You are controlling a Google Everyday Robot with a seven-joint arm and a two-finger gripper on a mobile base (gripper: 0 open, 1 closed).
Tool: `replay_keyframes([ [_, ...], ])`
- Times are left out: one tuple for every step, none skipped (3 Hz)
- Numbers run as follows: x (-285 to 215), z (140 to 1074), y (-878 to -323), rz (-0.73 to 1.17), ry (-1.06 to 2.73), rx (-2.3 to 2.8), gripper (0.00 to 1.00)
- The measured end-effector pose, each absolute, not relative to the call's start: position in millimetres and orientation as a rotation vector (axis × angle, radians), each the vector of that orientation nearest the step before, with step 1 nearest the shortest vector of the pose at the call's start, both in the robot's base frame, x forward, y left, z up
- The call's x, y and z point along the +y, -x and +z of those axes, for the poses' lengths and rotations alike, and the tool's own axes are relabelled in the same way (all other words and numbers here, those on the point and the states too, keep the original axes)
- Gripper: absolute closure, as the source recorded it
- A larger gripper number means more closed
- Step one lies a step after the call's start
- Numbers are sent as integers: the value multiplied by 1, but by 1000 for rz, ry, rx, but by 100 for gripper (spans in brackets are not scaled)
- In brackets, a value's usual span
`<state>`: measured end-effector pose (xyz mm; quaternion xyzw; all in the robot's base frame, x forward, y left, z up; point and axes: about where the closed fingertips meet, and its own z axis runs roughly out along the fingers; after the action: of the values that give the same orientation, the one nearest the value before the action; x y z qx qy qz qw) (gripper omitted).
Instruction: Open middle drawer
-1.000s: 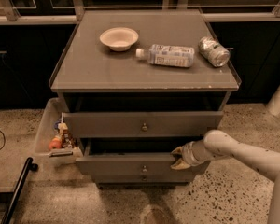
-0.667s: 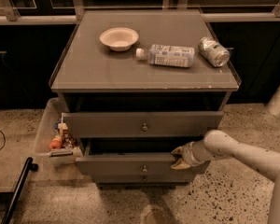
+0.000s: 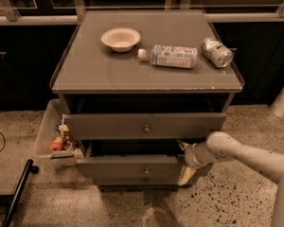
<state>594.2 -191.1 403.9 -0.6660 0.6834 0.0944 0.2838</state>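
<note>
The end effector [image 3: 183, 160], fingers [image 3: 185, 175] spread wide, sits at the right end of the part-open middle drawer [image 3: 128, 167], its inside dark.

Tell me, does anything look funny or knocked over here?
Yes. On the cabinet top, the plastic bottle and the can lie on their sides beside the upright bowl. The gripper sits at the right end of the middle drawer.

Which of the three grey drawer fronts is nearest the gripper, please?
The mid-sized grey middle drawer, second from top: the gripper sits at its right end.
</note>
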Motion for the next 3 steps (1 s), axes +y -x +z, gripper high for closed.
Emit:
replay_keyframes([
  [-191, 404, -594, 253, 1782, 1829, 0],
  [-192, 403, -575, 254, 1782, 1847, 19],
  [-201, 407, -540, 245, 1761, 1880, 43],
])
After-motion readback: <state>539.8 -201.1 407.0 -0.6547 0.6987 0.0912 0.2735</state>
